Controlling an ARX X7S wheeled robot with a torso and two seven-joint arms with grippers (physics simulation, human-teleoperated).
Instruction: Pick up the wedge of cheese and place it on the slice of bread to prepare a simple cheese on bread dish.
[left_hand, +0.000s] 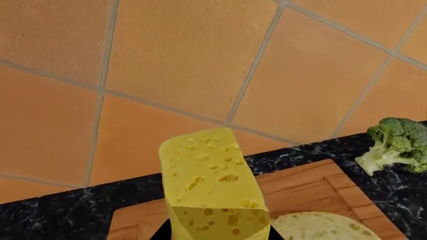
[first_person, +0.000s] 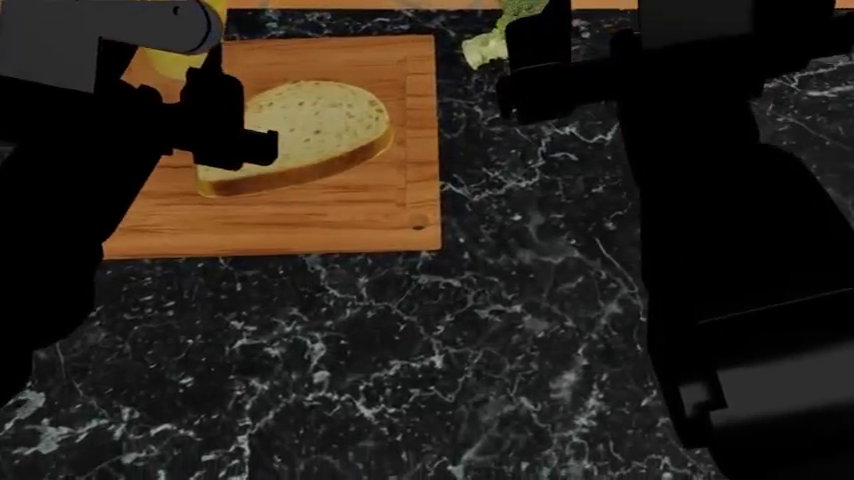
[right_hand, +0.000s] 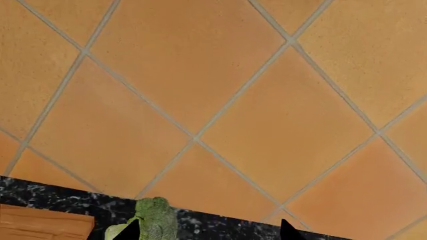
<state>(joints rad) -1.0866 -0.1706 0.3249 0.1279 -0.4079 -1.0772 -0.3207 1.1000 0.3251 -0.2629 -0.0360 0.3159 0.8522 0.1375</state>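
Our left claw (left_hand: 217, 235) held the cheese (left_hand: 212, 187) upright, clear of the board (left_hand: 307, 187), with the bread (left_hand: 320, 226) just beside and below it; our right claw (right_hand: 207, 231) was spread wide.

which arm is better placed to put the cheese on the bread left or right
Left. The left gripper already holds the wedge of cheese raised above the cutting board, right beside the slice of bread. The right gripper holds nothing and sits over by the broccoli.
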